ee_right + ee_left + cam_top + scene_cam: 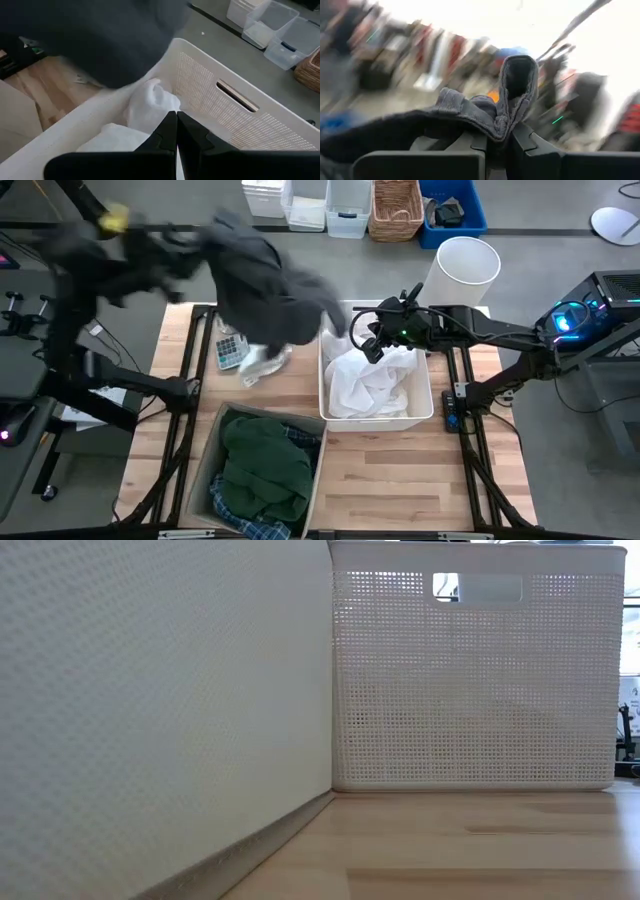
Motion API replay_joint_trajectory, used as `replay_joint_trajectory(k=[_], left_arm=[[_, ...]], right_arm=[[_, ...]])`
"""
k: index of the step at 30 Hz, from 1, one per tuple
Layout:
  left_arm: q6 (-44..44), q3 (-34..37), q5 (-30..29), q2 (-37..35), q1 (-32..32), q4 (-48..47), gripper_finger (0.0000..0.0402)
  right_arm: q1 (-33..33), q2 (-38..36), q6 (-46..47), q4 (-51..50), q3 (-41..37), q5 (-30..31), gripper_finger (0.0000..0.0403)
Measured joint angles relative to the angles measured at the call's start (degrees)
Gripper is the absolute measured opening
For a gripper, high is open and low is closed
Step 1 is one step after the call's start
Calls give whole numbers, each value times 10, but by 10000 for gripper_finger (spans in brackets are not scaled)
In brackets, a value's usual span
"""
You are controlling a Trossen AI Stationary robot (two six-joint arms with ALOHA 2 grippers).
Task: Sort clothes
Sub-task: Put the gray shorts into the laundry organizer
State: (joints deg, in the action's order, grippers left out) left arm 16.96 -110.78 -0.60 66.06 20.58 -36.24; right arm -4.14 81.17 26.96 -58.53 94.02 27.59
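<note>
My left gripper (200, 242) is raised high over the table's far left and is shut on a dark grey garment (270, 285). The garment trails from it toward the white basket (425, 415) and also shows in the left wrist view (470, 112). My right gripper (370, 348) is shut above the basket's far left corner, its tips (176, 117) just over the white clothes (375, 385) piled inside. A dark green garment (265, 465) and a blue plaid shirt (245, 515) lie in the box (205, 450) at the near left. My left gripper pinches a fold of the dark grey garment (505, 127) between its two fingers. A loop of the fabric (519, 82) stands up past the fingertips. The garment is lifted clear of the table and streams away from the gripper, slack.
A small calculator-like object (232, 350) and a white piece (265, 362) lie on the table under the grey garment. A white cylinder (462, 270) stands at the far right. Bins and a wicker basket (397, 208) sit beyond the table's far edge. The low view shows only the box wall (160, 710) and the basket (475, 680).
</note>
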Motion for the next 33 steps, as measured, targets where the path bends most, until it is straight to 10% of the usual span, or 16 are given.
replay_joint_trajectory(k=[10,18,33], left_arm=[[-37,-236,111,59,-127,4,14],[25,-238,239,108,-233,-34,14],[167,-238,217,220,-440,-26,14]], right_arm=[[0,0,6,-1,0,12,0],[-1,0,27,-30,0,83,0],[-74,0,-26,-44,0,72,0]])
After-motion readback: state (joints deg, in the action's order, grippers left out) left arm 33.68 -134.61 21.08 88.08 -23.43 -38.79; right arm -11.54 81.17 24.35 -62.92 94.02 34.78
